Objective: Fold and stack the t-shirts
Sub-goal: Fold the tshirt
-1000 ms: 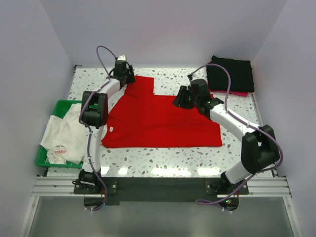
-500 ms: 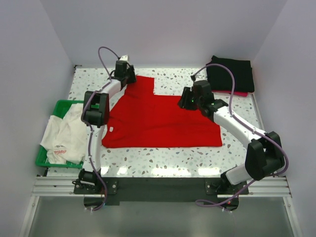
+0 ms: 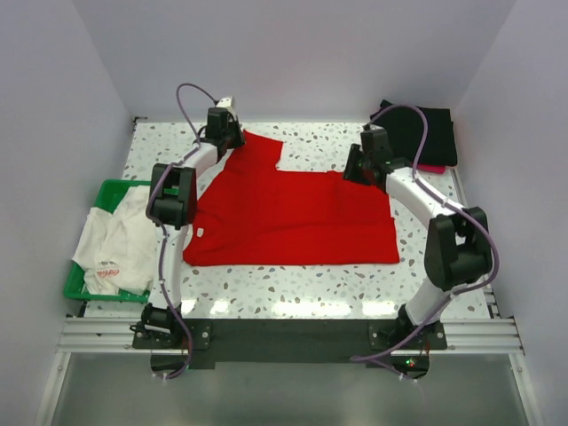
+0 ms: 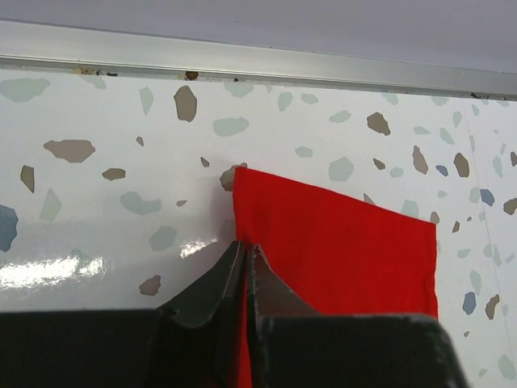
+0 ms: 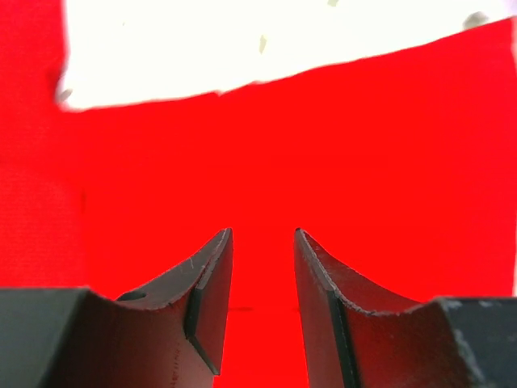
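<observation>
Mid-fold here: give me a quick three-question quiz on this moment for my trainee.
1. True or false: the right pincer is clamped on the red t-shirt.
2. Where does the white t-shirt lie? A) held by the right pincer B) draped over the green basket C) under the red t-shirt
3. Fill in: the ___ pincer pinches an edge of the red t-shirt.
Key: 1 false, its jaws stand open above the cloth. 2 B. 3 left pincer.
</observation>
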Action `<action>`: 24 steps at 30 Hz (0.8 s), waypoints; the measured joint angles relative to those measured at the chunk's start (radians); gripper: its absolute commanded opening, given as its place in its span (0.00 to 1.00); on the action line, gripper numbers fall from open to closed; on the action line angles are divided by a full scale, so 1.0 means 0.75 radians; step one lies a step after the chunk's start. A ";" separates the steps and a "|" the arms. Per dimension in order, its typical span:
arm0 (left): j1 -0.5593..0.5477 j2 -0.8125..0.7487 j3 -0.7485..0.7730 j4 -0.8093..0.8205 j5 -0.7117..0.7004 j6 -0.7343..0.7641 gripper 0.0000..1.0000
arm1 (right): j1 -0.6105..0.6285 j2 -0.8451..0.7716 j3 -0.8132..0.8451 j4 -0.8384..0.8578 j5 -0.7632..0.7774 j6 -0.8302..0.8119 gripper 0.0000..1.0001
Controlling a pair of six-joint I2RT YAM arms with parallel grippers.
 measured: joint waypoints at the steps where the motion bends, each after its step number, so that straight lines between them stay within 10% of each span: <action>1: 0.000 0.000 0.000 0.005 0.005 0.001 0.07 | -0.029 0.030 0.022 -0.007 0.003 -0.001 0.40; 17: 0.000 -0.149 -0.058 0.176 0.097 -0.026 0.01 | -0.378 0.579 0.446 -0.085 0.040 -0.005 0.39; 24: 0.000 -0.151 -0.014 0.135 0.071 -0.011 0.50 | -0.381 0.623 0.496 -0.109 0.062 -0.015 0.40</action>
